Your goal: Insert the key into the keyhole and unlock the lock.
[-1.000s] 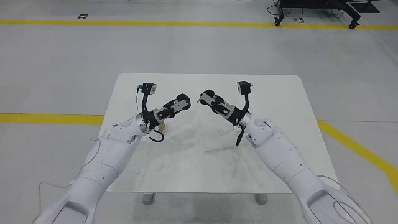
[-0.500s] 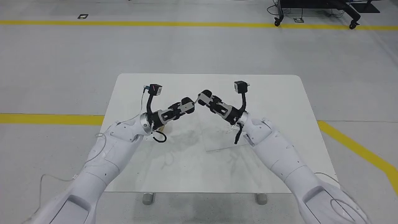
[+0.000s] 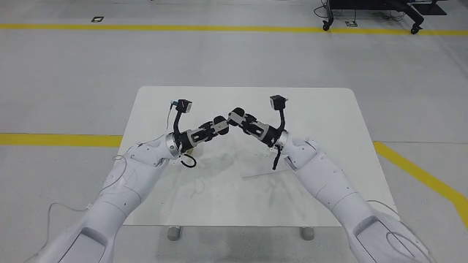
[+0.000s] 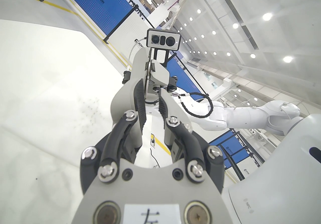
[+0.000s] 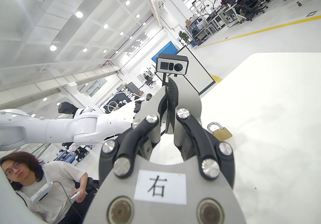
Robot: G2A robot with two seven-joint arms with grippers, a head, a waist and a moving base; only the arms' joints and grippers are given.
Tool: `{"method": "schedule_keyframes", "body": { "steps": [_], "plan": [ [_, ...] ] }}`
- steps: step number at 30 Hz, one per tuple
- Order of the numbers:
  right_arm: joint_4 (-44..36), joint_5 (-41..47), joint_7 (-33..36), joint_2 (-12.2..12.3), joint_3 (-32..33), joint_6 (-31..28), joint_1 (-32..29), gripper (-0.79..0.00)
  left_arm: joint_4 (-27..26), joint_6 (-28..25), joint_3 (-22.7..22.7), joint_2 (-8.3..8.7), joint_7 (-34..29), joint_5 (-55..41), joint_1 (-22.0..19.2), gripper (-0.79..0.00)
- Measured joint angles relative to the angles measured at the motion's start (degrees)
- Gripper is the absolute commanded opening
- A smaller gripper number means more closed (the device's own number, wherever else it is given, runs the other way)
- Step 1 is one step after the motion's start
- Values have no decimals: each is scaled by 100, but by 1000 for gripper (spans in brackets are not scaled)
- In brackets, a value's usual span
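Above the middle of the white table [image 3: 322, 117] my two grippers meet tip to tip. The right gripper [image 3: 234, 115] [image 5: 168, 89] is shut, its ribbed pads pressed together on what seems to be the thin key. The left gripper [image 3: 219, 124] [image 4: 150, 89] faces it with its fingers [image 4: 138, 99] apart. A silver metal piece [image 4: 150, 71], apparently the key, shows between their tips. The brass padlock [image 5: 220, 132] with a silver shackle lies flat on the table below the left gripper's wrist, touched by neither.
The tabletop [image 5: 275, 109] carries dark scuff marks [image 4: 90, 112] and a thin grey streak [image 3: 257, 176] near its middle. Both forearms cross the table's near half. Yellow floor lines and rolling racks lie well beyond the table edges.
The two grippers, a small gap apart a second ago, have closed in on each other over the table centre and now overlap at the tips. The padlock has stayed put.
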Motion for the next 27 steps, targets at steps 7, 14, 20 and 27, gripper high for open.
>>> {"method": "schedule_keyframes", "body": {
  "steps": [7,14,20,27],
  "plan": [
    [16,-86,15,7,66,0,-2,-785,300,0,-25,-66,0,-231,-59,-785],
    [-26,-282,169,42,106,0,-29,-785,396,0,-75,-109,0,-311,-92,-785],
    [-82,-260,423,62,79,0,-49,-785,400,0,-91,-123,0,-287,-93,-785],
    [-104,-119,712,68,30,0,-25,-785,373,0,-111,-125,0,-254,-93,-785]
  ]
}}
